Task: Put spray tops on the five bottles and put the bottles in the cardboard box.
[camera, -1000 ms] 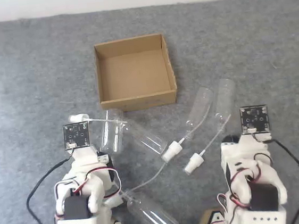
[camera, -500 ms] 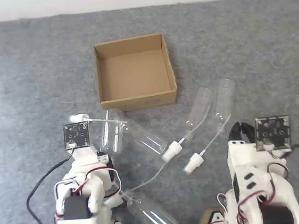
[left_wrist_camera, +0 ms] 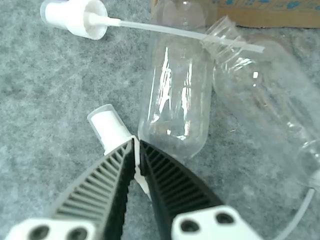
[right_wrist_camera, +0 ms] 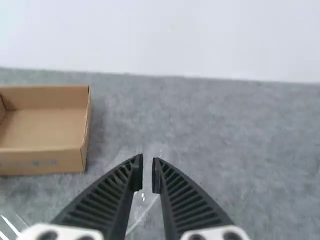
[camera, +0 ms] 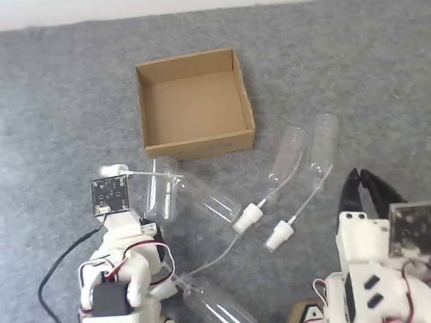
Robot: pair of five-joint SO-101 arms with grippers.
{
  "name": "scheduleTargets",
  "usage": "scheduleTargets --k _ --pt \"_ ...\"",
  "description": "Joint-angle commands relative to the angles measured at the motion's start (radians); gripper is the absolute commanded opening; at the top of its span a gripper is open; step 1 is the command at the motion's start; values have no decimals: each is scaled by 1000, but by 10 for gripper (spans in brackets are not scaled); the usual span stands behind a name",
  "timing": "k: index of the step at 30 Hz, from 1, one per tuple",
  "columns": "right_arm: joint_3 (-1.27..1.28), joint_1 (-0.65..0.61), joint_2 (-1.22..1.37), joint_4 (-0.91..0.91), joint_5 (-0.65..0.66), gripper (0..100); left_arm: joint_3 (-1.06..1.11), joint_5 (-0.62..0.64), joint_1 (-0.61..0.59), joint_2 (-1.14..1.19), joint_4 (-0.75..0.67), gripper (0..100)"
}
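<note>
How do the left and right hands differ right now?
The left hand is down at the carpet, shut on a white spray top; the right hand holds nothing, its jaws slightly apart. The left hand points down beside a clear bottle; the right hand points out toward the far wall. Both have black ribbed fingers.

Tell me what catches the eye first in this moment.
Clear bottles and white spray tops lie scattered on the grey carpet just in front of the cardboard box. The left gripper is shut on one spray top beside a bottle lying on its side. The right gripper hangs above the carpet with nothing between its jaws.
</note>
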Motion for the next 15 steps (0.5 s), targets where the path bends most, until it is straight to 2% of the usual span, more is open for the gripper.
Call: scheduleTargets --k 1,6,10,15 --pt "-117 5 8 -25 28 6 -13 8 3 -23 -2 13" --pt "-209 4 8 -28 310 6 -13 8 3 -23 -2 13" --pt "-249 5 36 -28 310 6 -13 8 3 -23 -2 13" --pt "-327 5 211 13 292 6 -13 8 3 -23 -2 13"
